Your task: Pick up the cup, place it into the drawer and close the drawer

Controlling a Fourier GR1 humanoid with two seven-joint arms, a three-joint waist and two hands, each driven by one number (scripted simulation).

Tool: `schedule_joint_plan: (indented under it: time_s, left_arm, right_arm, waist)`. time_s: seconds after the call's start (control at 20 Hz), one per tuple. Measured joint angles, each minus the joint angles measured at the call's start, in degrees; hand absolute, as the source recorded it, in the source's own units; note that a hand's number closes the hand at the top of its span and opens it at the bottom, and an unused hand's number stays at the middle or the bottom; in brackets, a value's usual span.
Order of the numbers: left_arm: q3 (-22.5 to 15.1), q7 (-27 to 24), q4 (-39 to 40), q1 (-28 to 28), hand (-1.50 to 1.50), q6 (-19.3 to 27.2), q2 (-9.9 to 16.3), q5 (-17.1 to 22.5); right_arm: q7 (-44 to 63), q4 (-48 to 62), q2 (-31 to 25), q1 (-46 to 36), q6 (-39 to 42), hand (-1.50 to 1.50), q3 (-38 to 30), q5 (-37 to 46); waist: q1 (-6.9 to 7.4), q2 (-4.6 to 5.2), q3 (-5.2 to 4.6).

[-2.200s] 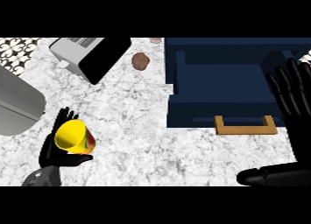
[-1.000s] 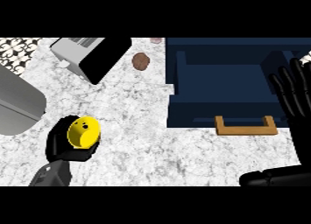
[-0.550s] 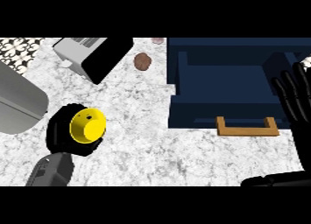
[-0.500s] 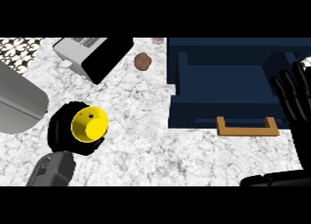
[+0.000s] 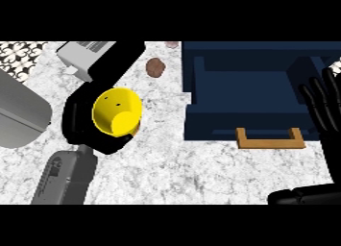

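— Left robot hand (image 5: 79,122)?
— Curled round a yellow cup (image 5: 117,111), gripping it from the left and below. Cup tilted, open mouth turned up toward the viewer, two small dark dots visible on the inner wall. Held over the marbled table (image 5: 201,168), left of the drawer and apart from it. Grey forearm (image 5: 65,177) coming in from the lower edge, just under the cup.

— And the right robot hand (image 5: 332,108)?
— Open, fingers straight and pointing up, resting at the right edge of the view, in front of the drawer's right side. Holding nothing. Black arm (image 5: 311,194) showing in the lower right corner.

— Where's the drawer?
— Dark blue drawer (image 5: 254,86), pulled out, filling the upper right part of the view. Inside visible, nothing seen lying in it. Tan handle (image 5: 269,142) on its near front, jutting toward the lower edge.

— Anything else around the cup?
— Small brown rounded object (image 5: 155,67) on the table above the cup, between it and the drawer's top left corner. Light grey boxy appliance (image 5: 83,53) with a slotted top at the upper left, a black part (image 5: 116,58) just beside it, running down toward the cup. Large grey curved surface (image 5: 13,113) at the far left edge. Black-and-white patterned patch (image 5: 17,55) in the upper left corner.
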Motion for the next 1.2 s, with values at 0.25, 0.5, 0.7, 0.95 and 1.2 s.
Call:
schedule_joint_plan:
  time_s: [0.25,0.5,0.7,0.95,1.2]
  left_arm:
    - [-0.95,6.86,-2.87,-6.33,1.50,4.99,-0.61,-0.45]
    - [-1.62,11.57,-1.14,-15.06,1.50,10.16,-0.70,-2.04]
    - [-2.15,14.14,1.31,-21.09,1.50,13.52,-0.89,-3.57]
    - [-3.14,16.60,5.68,-28.19,1.50,16.67,-0.82,-4.18]
    - [-5.61,17.26,12.75,-35.08,1.50,20.49,-0.97,-3.67]
  right_arm:
    - [-0.37,-0.27,-0.63,0.64,0.64,-1.50,-1.45,-0.98]
    - [-1.89,1.18,-0.38,0.38,0.80,-1.50,-1.52,-0.36]
    - [-1.47,1.30,-0.69,0.01,1.21,-1.50,-1.42,-0.56]
    - [-1.47,1.04,-0.04,0.43,0.84,-1.50,-0.80,-0.06]
    - [-2.93,3.15,-0.50,0.01,1.41,-1.50,-1.93,-0.24]
  waist:
    - [-0.25,0.08,-0.03]
    - [-0.45,0.15,-0.04]
    - [-0.53,0.17,-0.03]
    - [-0.66,0.18,-0.03]
    - [-0.93,0.26,-0.03]
